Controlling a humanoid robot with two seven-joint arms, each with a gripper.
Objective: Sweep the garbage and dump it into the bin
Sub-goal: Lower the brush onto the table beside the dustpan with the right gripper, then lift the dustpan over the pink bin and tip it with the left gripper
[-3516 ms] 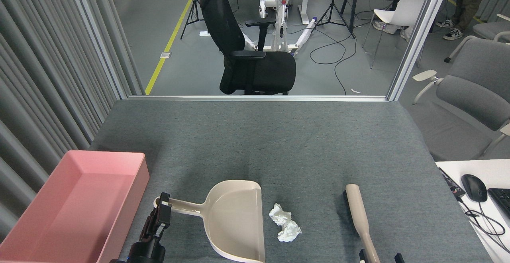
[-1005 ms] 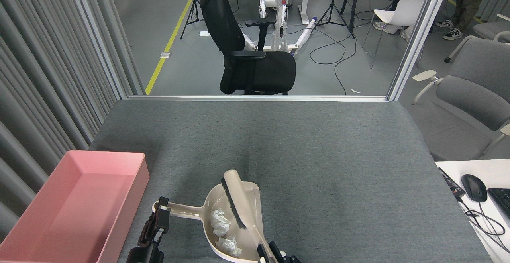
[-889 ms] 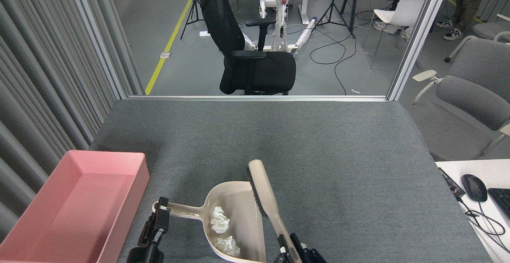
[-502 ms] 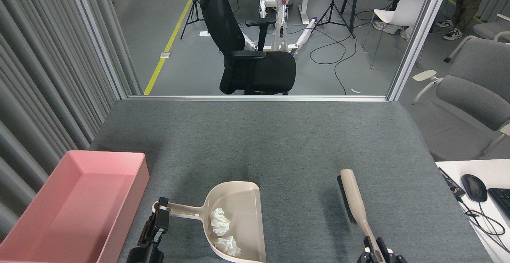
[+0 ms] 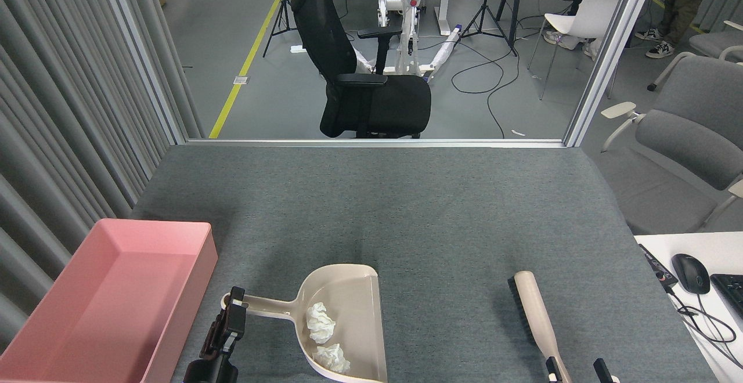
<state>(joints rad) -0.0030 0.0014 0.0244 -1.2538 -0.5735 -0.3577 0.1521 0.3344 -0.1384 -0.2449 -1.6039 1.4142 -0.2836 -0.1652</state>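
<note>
Grey felt tabletop: my left gripper clamps the dustpan handle, both tissue wads inside. I should lift level toward the pink bin on its outer side; my right gripper looks parted around the brush

Garbage in dustpan; bin left; brush right.

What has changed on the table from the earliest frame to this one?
The two tissue wads went from the cloth into the dustpan: the brush swept left across it, then went back to the right, where it lies with the right pincer open around its handle. The left pincer kept its hold on the dustpan handle. The pink bin stayed in place, empty.
</note>
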